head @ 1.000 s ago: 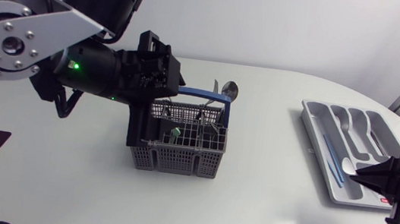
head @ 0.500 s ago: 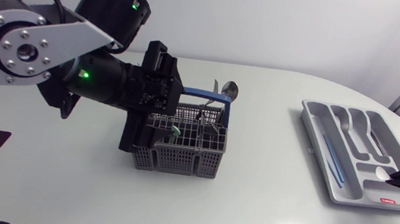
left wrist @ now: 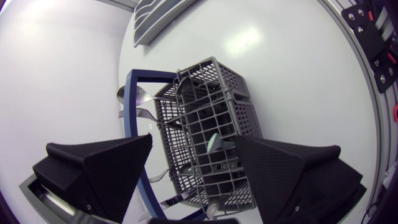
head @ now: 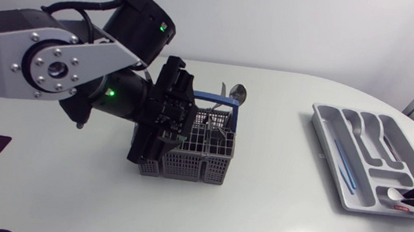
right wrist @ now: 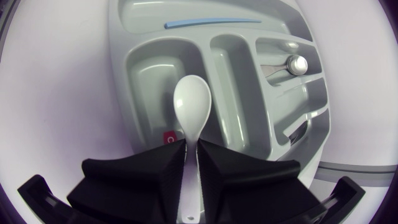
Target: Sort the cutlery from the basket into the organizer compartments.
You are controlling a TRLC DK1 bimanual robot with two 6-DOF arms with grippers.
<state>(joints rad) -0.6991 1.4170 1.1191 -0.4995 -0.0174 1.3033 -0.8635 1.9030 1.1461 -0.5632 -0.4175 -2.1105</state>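
The right hand pinches the thin handle of a glossy white spoon, whose oval bowl reaches out over the grey organizer. The left hand is spread wide above the grey mesh basket, which stands on the tabletop.

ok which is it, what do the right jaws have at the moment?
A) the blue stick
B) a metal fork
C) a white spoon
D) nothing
C: in the right wrist view the right jaws close from both sides on the handle of the white spoon, whose bowl sticks out ahead of them over the organizer.
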